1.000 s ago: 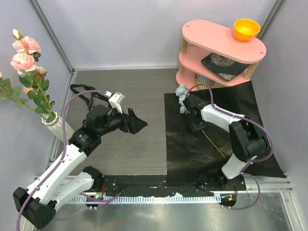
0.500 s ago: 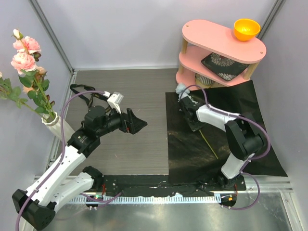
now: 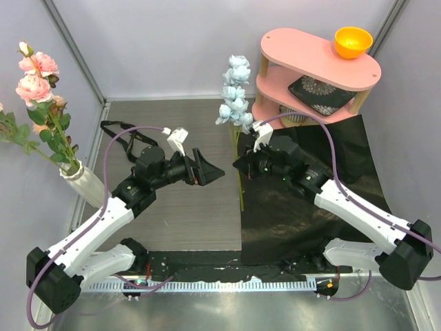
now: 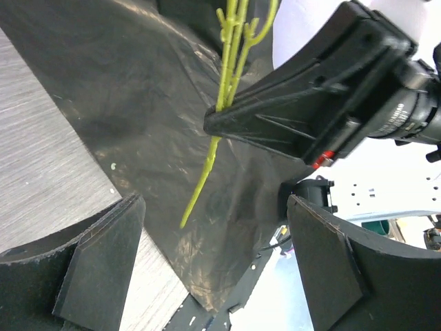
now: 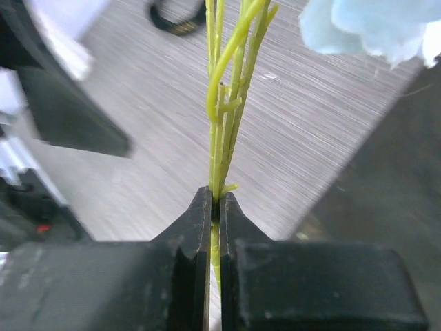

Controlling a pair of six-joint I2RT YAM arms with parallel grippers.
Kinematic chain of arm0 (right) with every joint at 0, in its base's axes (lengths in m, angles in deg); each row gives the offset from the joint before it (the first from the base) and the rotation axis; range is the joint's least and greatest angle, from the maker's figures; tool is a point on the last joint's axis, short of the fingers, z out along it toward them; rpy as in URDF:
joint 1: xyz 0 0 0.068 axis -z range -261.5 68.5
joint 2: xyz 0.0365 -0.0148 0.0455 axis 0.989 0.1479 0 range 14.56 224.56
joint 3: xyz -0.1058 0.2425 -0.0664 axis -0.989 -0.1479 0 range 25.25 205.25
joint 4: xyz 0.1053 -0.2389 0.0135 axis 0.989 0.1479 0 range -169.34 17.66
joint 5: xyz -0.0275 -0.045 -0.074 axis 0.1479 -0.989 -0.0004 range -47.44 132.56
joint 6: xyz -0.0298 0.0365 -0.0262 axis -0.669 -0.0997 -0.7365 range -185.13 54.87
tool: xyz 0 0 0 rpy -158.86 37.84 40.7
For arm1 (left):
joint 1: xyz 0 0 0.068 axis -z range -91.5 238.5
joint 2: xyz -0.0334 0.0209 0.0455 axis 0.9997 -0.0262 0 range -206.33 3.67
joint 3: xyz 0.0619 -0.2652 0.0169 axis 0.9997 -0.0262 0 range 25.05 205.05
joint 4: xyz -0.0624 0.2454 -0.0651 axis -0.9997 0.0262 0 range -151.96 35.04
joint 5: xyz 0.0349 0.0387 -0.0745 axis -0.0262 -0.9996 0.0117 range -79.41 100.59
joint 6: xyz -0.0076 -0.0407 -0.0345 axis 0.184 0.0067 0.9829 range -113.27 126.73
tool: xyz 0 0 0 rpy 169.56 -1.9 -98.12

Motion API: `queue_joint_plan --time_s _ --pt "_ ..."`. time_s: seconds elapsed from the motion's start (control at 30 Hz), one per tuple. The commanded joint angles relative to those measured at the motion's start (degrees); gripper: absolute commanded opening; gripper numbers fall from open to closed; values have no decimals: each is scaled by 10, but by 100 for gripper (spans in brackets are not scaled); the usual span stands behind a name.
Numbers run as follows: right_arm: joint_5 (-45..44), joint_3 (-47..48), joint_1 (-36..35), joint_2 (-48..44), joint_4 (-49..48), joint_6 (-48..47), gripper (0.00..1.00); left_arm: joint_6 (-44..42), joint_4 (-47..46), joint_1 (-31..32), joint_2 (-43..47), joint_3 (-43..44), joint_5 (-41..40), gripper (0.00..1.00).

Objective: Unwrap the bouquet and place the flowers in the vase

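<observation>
Pale-blue flower [image 3: 234, 86] is being pinched by the right gripper [image 5: 215, 196]; jaws are closing fully on its stem [image 5: 224, 124], low down, with nothing else in the grip; stem is standing roughly upright in the air, blooms on top, bare green tail hanging below the jaws over the left edge of the black paper [image 3: 289, 214]; can't tell from here whether the tail tip is touching the paper.

Left gripper [image 3: 210, 172] is hovering just beside it on the left, jaws wide, holding nothing; its wrist view is showing the stem tail ahead of the two fingers [image 4: 103, 255], not between them; I'm reading this as a handover being lined up, guess only.

Paper is lying flat and spread on the table [image 3: 172, 124]; I'm not seeing any other flowers on it, so the unwrap is looking done; black ribbon-like loop [image 3: 116, 131] is lying loose on the table behind the left arm.

Vase [image 3: 81, 181] is standing at the far left edge, well apart from the blue flower; it's already carrying the pink and peach flowers [image 3: 34, 86] with leaves.

Remaining, as I'm judging it: blue flower across the table and into the vase, stem first; probably the last one.
</observation>
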Motion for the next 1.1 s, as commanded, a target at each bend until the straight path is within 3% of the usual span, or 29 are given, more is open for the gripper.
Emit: queue_joint_plan --time_s 0.0,0.17,0.33,0.4,0.43,0.5,0.53,0.57,0.6,0.63,0.7,0.73,0.8,0.83,0.9,0.97,1.07 --pt "154 -34 -13 -10 -174 88 1 23 -52 23 -10 24 -34 88" --pt "192 -42 -42 -16 -187 76 1 35 -81 23 -14 38 -34 80" --pt "215 -56 -57 -39 -207 72 1 18 -43 23 -10 66 -58 67" --pt "222 -59 -63 -42 -207 68 1 12 -34 23 -4 76 -63 57" --pt "230 -58 -65 -43 -206 67 1 9 -32 23 -1 79 -63 41" --pt "232 -57 -68 -43 -200 59 1 -27 9 23 5 103 -75 24" --pt "226 -55 -70 -43 -195 57 10 -50 33 23 8 116 -86 7" --pt "194 -48 -70 -45 -187 56 21 -73 61 23 15 149 -104 1" --pt "169 -42 -70 -47 -160 56 32 -97 129 23 20 168 -158 0" --pt "144 -38 -70 -50 -147 54 50 -152 164 23 26 188 -190 0" --pt "59 -31 -71 -64 -105 47 60 -206 252 23 46 248 -271 0" --pt "28 -32 -70 -70 -98 46 67 -252 276 22 51 269 -356 0" --pt "-14 -41 -70 -92 -89 33 69 -300 332 23 60 331 -441 0" --pt "-18 -45 -71 -97 -89 27 70 -322 342 23 62 349 -530 0" --pt "-24 -53 -70 -109 -87 15 70 -400 342 23 63 383 -620 0" --pt "-23 -55 -70 -111 -85 8 70 -496 289 22 56 391 -755 0" --pt "-19 -57 -69 -109 -85 6 70 -588 189 -6 44 393 -826 0"
